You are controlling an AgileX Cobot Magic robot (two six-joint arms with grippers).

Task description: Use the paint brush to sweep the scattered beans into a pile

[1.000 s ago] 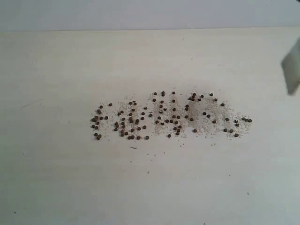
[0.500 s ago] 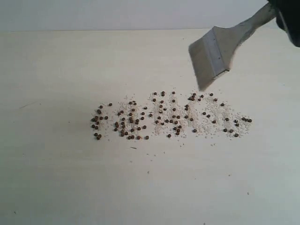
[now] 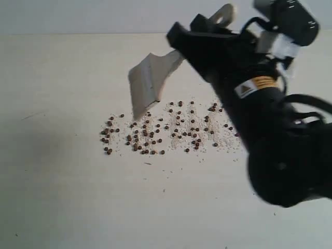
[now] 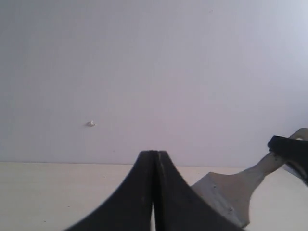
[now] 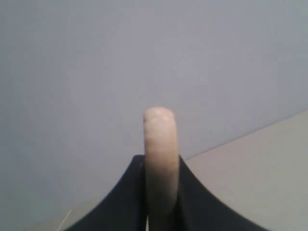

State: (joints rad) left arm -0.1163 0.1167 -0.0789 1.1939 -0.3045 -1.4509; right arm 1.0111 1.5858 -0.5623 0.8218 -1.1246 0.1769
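The beans (image 3: 155, 132), dark reddish-brown, lie in a wide band mixed with pale crumbs across the middle of the table; the right arm hides the band's right end. My right gripper (image 3: 194, 33) is shut on the paint brush (image 3: 148, 83), which slants down to the left. Its whitish bristles hang at the far edge of the band's left part; contact with the table cannot be told. In the right wrist view the cream handle (image 5: 160, 139) stands clamped in the right gripper (image 5: 161, 161). My left gripper (image 4: 155, 154) is shut on nothing and sees the brush (image 4: 226, 190) off to one side.
The pale table (image 3: 62, 197) ends at a light wall at the back. The bulky black right arm (image 3: 270, 135) reaches across the right half of the exterior view. The left arm does not show in that view.
The right arm has swung in from the right edge, carrying the brush leftward and lower, from beyond the band's right end to over its left part. The beans have not moved.
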